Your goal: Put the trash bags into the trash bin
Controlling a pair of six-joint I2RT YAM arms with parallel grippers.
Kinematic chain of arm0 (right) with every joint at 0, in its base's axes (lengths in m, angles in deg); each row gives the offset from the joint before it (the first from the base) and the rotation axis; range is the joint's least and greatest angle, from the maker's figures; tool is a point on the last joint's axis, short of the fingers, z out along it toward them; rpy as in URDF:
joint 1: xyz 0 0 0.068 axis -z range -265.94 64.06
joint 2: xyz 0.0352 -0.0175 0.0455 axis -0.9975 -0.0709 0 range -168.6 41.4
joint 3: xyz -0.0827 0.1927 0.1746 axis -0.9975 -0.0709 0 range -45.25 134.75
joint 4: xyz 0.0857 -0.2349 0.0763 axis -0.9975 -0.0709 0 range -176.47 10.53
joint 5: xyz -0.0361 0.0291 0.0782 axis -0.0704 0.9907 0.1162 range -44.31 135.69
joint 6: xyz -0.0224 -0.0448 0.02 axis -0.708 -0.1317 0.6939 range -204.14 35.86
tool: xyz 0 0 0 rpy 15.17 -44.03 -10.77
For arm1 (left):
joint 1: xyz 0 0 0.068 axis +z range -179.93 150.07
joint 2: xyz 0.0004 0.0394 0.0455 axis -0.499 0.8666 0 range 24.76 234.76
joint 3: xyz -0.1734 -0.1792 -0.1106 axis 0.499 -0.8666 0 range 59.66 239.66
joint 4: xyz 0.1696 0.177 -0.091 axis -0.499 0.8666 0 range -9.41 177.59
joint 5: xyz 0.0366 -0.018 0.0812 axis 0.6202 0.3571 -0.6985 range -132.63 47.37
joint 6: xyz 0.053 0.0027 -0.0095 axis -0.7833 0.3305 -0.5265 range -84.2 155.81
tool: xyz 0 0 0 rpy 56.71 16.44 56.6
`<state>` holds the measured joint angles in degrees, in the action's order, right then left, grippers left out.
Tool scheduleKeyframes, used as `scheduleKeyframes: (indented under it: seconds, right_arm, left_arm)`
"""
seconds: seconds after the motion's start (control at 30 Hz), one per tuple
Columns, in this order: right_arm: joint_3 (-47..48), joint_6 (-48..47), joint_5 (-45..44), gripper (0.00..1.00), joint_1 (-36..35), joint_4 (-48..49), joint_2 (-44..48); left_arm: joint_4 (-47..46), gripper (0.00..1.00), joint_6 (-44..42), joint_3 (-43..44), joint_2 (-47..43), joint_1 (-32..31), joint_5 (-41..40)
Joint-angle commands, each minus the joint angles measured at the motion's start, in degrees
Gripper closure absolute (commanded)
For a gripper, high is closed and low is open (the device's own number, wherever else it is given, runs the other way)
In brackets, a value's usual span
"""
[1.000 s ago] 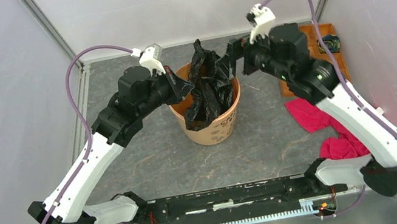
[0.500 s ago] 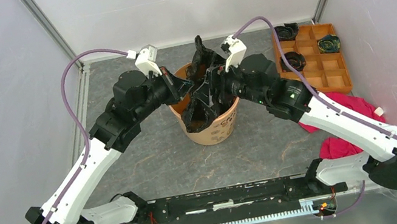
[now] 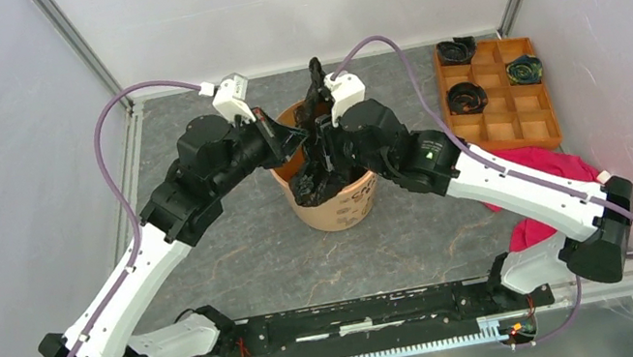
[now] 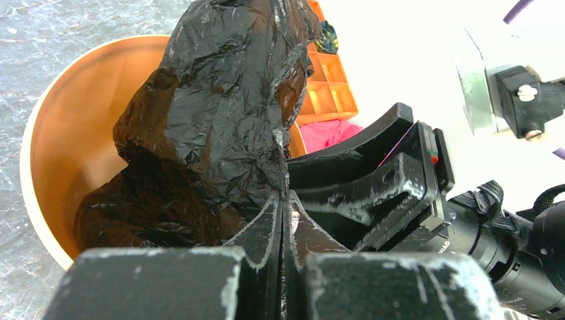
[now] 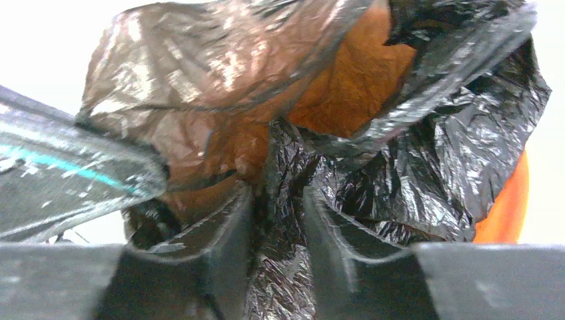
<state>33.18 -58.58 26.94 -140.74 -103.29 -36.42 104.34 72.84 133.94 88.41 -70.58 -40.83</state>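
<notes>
The trash bag, crinkled glossy black film, stands partly inside the orange trash bin, its top poking above the rim. My left gripper is at the bin's left rim. In the left wrist view it is shut tight, with an edge of the bag pinched at its tips over the bin's mouth. My right gripper reaches in from the right. In the right wrist view it is closing around a fold of the bag, and the film fills the narrow gap.
An orange-brown compartment tray at the back right holds small coiled black rolls. A pink-red cloth lies under my right arm. Cage posts and pale walls stand at both sides.
My right arm moved a little left and down over the bin, and its jaws narrowed from wide open onto the bag. The left gripper stayed shut at the rim.
</notes>
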Motion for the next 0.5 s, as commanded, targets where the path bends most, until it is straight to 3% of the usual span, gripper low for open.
scheduleKeyframes:
  seconds: [0.0,0.13,0.4,0.47]
  right_arm:
    - [3.55,-2.64,-7.08,0.70,-0.14,-1.40,0.94]
    - [-2.70,-5.19,-6.33,0.99,-0.15,4.27,7.80]
    - [-16.86,-12.18,-5.41,0.99,-0.06,14.98,23.48]
    - [-19.44,-14.18,-2.04,0.99,-0.08,18.94,25.53]
  left_arm:
    - [-1.49,0.98,2.39,-0.64,-2.07,-0.05,-2.32]
    - [0.39,0.98,2.09,-2.56,-4.86,-0.05,-9.32]
    - [3.67,0.98,3.03,-9.46,-11.95,-0.05,-18.45]
    - [4.64,0.94,3.20,-10.34,-13.08,-0.05,-19.43]
